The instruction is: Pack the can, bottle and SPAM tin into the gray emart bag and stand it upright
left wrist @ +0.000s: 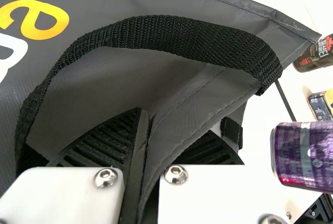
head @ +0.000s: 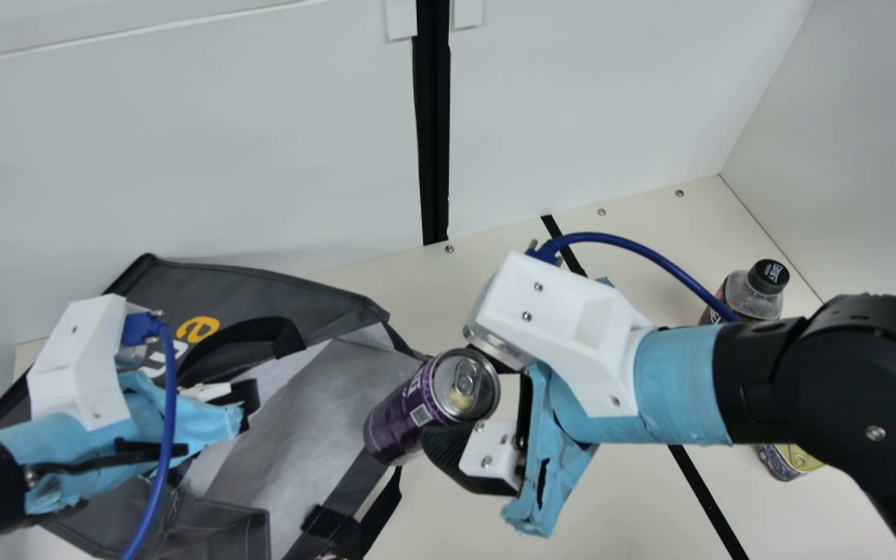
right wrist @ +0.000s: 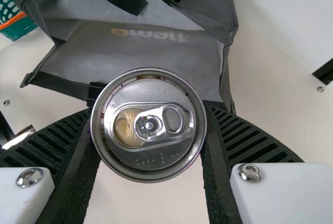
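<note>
So the gray emart bag [head: 215, 284] is sprawled over the lower left of the main view: smooth dark-gray skin, stitched edges, paler lining, floppy creases. The handle [left wrist: 171, 36] is coarse black webbing, arching across the left wrist view. The can [head: 400, 416] is a glossy purple cylinder, tilted at the bag's open side just below the middle of the main view. Can't tell if those two touch, tbh.

Right side of the main view, behind the right arm, there's the bottle [head: 747, 294], see-through near the neck with a black cap, and lower down the SPAM tin [head: 786, 463], rounded corners and a yellowish lid, partly covered by the arm. Both are on the cream table [head: 432, 295].

The right wrist view gets the can's round silver lid and pull tab head-on, plus a teal basket [right wrist: 18, 5] full of holes, with an orange strip, upper left.

Fingers: the left gripper [head: 244, 404] has its ribbed ones nearly together, pinching a fold of gray bag fabric. The right gripper [head: 460, 404] has its pair spread just a can's width, gripping the can from both sides.
</note>
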Motion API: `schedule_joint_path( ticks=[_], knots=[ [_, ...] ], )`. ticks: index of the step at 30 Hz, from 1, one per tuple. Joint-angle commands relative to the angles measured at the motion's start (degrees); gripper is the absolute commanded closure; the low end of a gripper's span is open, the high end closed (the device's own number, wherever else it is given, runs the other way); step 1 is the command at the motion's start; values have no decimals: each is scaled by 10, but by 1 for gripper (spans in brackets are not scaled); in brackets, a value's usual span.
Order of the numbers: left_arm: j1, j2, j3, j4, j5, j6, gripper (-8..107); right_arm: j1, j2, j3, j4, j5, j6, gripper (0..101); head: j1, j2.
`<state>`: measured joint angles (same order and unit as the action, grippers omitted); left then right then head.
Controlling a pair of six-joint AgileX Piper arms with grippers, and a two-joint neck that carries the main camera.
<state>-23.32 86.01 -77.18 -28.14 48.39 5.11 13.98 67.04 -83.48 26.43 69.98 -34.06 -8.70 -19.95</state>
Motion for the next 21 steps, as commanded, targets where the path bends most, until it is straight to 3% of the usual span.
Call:
schedule_joint_path(
  ticks=[1,21],
  knots=[
    [0,0,0,0,0,0,107,-3,0,-2,5,-1,-5,101,-13,0],
    [0,0,0,0,0,0,107,-52,11,-11,74,-1,-57,101,-13,0]
  ],
)
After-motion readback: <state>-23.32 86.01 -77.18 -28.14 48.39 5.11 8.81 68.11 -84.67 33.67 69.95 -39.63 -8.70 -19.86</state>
